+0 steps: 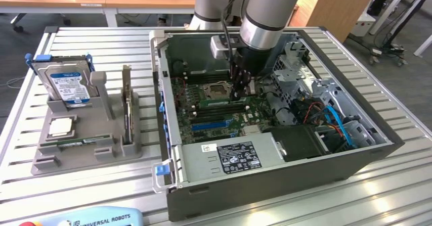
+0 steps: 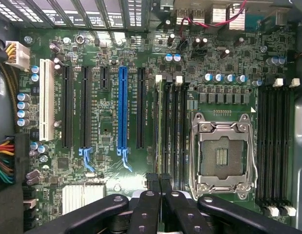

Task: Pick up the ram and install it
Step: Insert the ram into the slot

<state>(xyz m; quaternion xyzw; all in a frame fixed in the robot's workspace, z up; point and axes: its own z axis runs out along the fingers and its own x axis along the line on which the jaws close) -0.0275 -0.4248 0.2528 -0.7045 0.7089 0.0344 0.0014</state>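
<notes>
My fingers (image 2: 147,209) are clenched on the ram (image 2: 161,126), upright in the motherboard (image 2: 224,68) slot directly beneath them. Pickup done; full seating unclear.

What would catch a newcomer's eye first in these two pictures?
The open computer case on the slatted table stands out, with the robot arm reaching into it and its shut pincer low over the memory slots beside the empty processor socket. Next come the bright blue slot on the green motherboard in the wrist view, and the grey holder at the exterior view's left carrying a blue-labelled hard drive.
</notes>
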